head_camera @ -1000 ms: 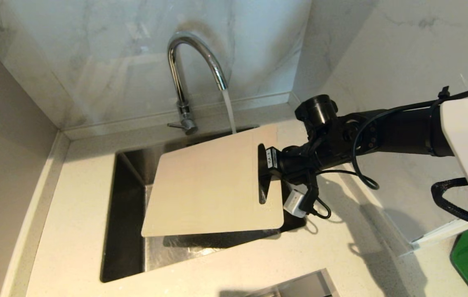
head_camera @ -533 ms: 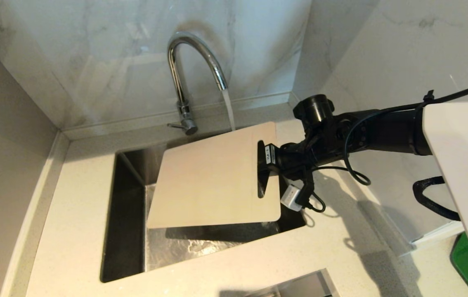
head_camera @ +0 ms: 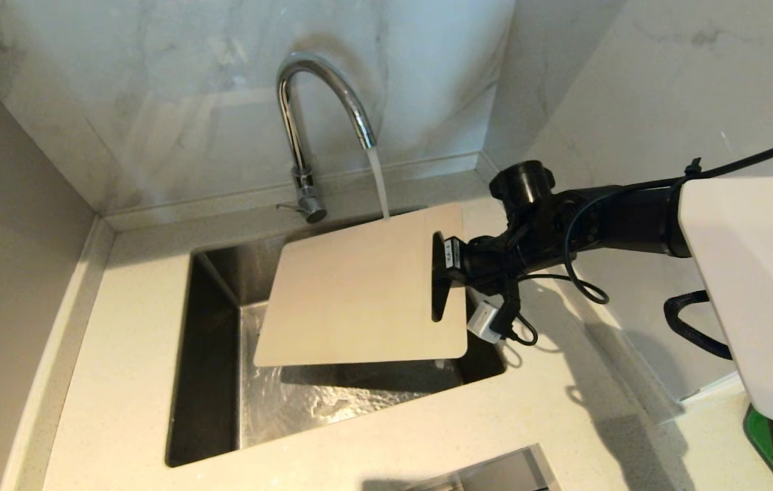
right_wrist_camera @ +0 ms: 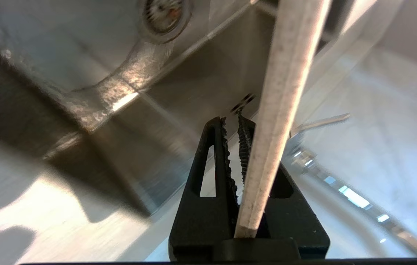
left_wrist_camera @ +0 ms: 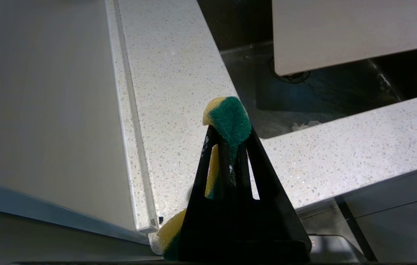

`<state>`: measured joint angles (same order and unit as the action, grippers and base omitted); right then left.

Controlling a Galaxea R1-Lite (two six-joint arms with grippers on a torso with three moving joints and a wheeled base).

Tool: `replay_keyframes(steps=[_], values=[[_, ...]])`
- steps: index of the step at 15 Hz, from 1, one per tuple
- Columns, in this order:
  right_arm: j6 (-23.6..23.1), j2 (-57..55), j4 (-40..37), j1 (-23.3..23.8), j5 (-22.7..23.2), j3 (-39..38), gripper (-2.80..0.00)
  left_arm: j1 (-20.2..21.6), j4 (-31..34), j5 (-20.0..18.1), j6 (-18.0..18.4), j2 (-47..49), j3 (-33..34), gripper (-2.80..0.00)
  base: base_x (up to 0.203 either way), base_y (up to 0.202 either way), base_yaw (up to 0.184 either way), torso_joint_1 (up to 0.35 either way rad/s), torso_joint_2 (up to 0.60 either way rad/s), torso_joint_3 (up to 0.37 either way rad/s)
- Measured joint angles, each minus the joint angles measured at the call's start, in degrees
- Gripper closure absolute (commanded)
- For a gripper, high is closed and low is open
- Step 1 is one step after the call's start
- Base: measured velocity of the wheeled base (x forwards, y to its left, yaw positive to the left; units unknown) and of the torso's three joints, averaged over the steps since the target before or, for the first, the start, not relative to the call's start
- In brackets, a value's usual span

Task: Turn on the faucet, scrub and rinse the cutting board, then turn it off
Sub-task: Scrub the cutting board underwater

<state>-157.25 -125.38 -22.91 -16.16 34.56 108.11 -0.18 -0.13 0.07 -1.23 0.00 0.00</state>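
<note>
I'm looking at white grey-veined marble walls (head_camera: 155, 102) meeting in a corner at upper right, while the speckled cream stone countertop (head_camera: 120, 382) is catching soft light, lower left.

Speckled cream counter (head_camera: 120, 382) w/ sunk steel sink (head_camera: 213, 382).

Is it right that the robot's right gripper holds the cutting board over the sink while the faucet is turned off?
Not quite. The faucet is running: the head view shows water streaming onto the cutting board, which the right gripper does hold over the sink.
</note>
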Motion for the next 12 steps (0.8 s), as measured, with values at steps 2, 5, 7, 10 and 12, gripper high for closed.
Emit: replay_keyframes(steps=[2,5,7,10,12], values=[[0.0,-0.5,-0.1,0.6,-0.1,1.1,0.00,0.0,0.0,0.0,-0.1,0.0,0.0,0.00,0.000,0.000,0.000,0.000,0.00,0.000],[0.0,-1.6,-0.1,0.9,0.0,2.6,0.00,0.0,0.0,0.0,-0.2,0.0,0.0,0.00,0.000,0.000,0.000,0.000,0.00,0.000],[0.0,-2.5,-0.2,1.1,-0.1,3.2,0.00,0.0,0.0,0.0,-0.2,0.0,0.0,0.00,0.000,0.000,0.000,0.000,0.00,0.000],[0.0,-3.7,-0.1,1.7,0.1,4.9,0.00,0.0,0.0,0.0,-0.2,0.0,0.0,0.00,0.000,0.000,0.000,0.000,0.00,0.000],[0.0,-4.2,0.0,1.9,0.0,5.1,0.00,0.0,0.0,0.0,-0.3,0.0,0.0,0.00,0.000,0.000,0.000,0.000,0.00,0.000]])
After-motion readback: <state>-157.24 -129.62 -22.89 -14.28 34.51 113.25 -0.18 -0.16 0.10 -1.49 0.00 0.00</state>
